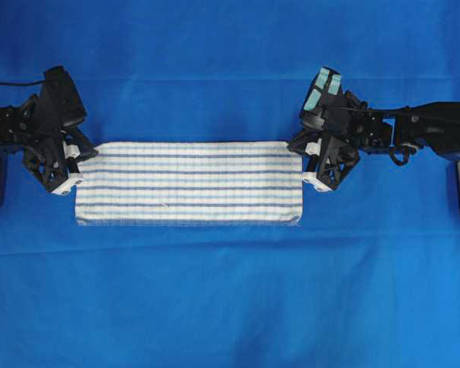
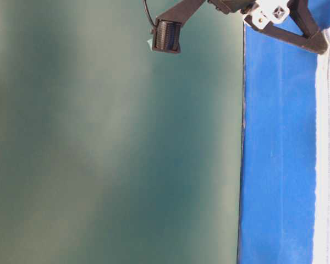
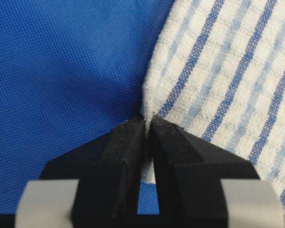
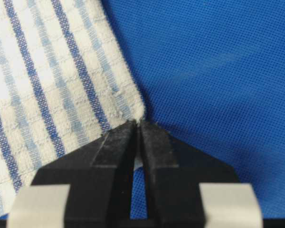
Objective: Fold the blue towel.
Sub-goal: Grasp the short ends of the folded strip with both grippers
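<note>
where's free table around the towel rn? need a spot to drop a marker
Bare blue table cloth runs wide below the blue-striped white towel and above its far edge. It is crowded at the towel's two ends: left gripper and right gripper are each shut on an upper corner.

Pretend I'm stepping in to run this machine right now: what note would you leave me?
Left gripper: shut on the blue-striped white towel, pinching its left end near the far corner.
Right gripper: shut on the opposite far corner.
Towel: lying flat as a long strip on the blue table cover, apparently already folded once.
Left: lift both pinched corners and make the next fold, then let go.
</note>
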Available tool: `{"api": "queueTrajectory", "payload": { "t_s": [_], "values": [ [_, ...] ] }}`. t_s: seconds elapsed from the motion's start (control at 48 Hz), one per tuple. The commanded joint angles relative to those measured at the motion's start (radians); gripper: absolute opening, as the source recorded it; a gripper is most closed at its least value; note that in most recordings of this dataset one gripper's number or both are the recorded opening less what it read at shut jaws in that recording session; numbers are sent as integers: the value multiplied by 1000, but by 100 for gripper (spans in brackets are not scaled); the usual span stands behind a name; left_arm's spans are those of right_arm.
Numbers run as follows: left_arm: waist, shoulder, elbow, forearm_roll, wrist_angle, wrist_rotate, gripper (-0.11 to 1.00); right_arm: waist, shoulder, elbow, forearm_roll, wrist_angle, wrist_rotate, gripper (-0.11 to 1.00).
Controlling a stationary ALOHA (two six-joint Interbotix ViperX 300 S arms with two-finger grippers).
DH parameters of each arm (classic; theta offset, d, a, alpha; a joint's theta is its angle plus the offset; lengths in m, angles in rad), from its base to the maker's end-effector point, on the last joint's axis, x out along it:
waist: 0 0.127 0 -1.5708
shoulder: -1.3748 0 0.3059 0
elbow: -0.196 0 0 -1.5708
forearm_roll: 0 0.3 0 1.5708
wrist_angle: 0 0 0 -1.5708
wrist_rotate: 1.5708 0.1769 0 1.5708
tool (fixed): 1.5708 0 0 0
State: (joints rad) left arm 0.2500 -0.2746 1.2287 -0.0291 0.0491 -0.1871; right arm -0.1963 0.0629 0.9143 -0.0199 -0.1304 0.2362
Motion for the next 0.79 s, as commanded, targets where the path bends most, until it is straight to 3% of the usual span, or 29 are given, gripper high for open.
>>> {"api": "queueTrajectory", "payload": {
  "t_s": [0.0,0.312,0.521,0.771],
  "values": [
    [0,-9,-12,2,11,2,4,3,-9,-14,-3,0,-2,5],
    [0,-137,-64,3,123,20,4,3,-137,-14,-3,46,-2,5],
    [-8,-304,-94,3,216,12,4,3,-276,-12,-3,121,-2,5],
    [-49,-514,-69,3,235,3,4,3,-403,-12,-3,183,-2,5]
  ]
}}
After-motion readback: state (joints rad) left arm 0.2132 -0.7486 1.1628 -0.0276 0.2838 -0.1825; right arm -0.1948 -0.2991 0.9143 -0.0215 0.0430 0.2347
